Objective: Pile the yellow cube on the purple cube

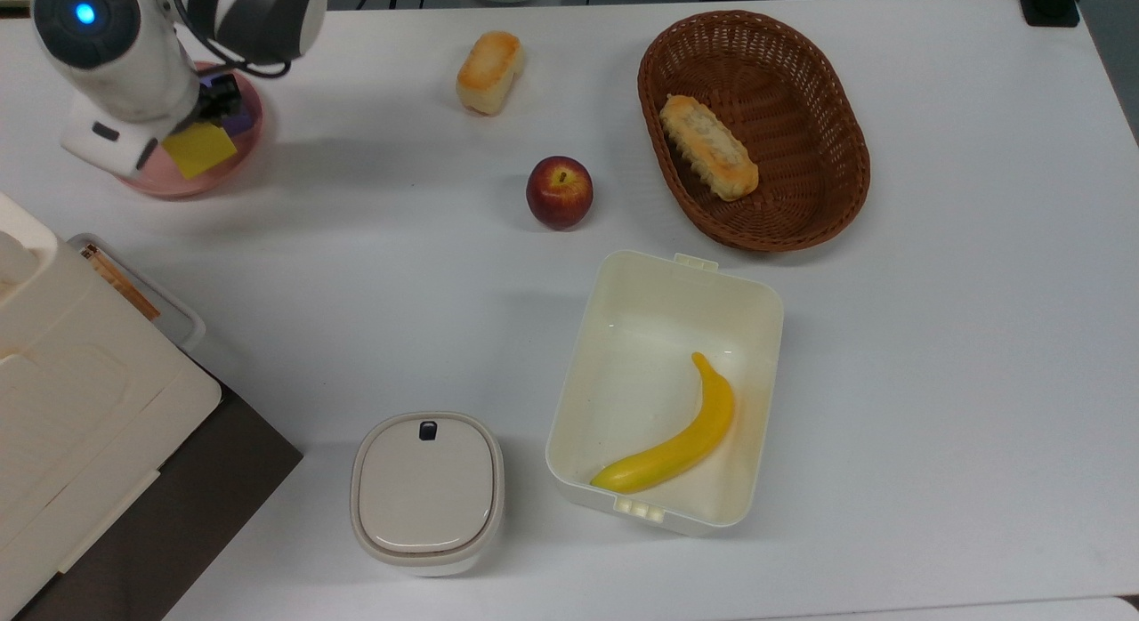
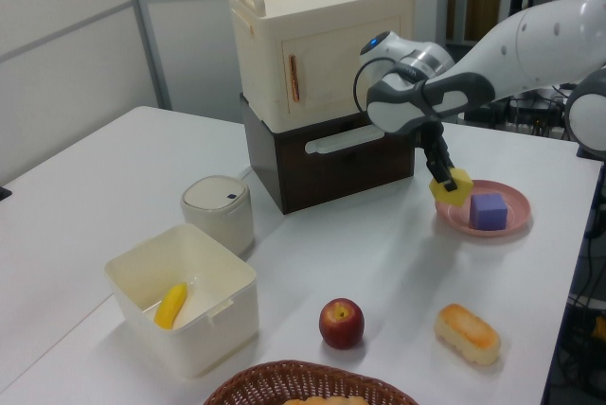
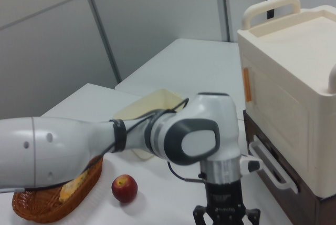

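- Far on the top view's left, the gripper (image 1: 197, 133) has its fingers clamped on the yellow cube (image 1: 197, 149), which hangs tilted in the air above the pink plate (image 1: 169, 183).
- The left view shows it plainly: the yellow cube (image 2: 453, 184) is clear of the plate, up and just to the left view's left of the purple cube (image 2: 489, 210).
- The purple cube sits flat on the pink plate (image 2: 511, 222), apart from the yellow one.
- Moving right in the top view: a bread roll (image 1: 488, 71) near the far edge, then a red apple (image 1: 559, 192) on the white table (image 1: 934, 354).
- Below them, a lidded white pot (image 1: 427, 491) and an open cream box (image 1: 623, 336) with a banana (image 1: 676, 443) inside.
- Furthest right, a wicker basket (image 1: 819, 96) holding another bread roll (image 1: 708, 146).
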### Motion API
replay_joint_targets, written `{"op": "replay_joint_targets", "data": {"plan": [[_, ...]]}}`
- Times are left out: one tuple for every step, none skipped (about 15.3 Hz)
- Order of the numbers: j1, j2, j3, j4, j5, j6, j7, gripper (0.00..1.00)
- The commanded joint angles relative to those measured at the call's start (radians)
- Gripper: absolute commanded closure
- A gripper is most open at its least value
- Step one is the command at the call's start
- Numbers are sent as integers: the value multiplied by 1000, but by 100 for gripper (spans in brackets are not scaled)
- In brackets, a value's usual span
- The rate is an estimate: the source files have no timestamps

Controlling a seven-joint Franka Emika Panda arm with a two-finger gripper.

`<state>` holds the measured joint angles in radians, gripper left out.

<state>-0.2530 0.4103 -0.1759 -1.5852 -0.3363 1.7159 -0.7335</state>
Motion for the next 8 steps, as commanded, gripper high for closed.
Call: {"op": "replay_joint_targets", "data": {"plan": [[6,-34,-2,53,17,-130,-90,54],[5,-44,-2,56,16,-166,-125,54],[1,-45,-4,54,14,-188,-150,54],[-2,-45,-7,54,0,-225,-184,54],[-3,-45,-11,51,-3,-246,-193,54],[-5,-45,-14,50,-4,-251,-193,54],[-5,-44,-16,48,-6,-256,-192,53],[-6,-42,-16,47,-19,-256,-192,54]]}}
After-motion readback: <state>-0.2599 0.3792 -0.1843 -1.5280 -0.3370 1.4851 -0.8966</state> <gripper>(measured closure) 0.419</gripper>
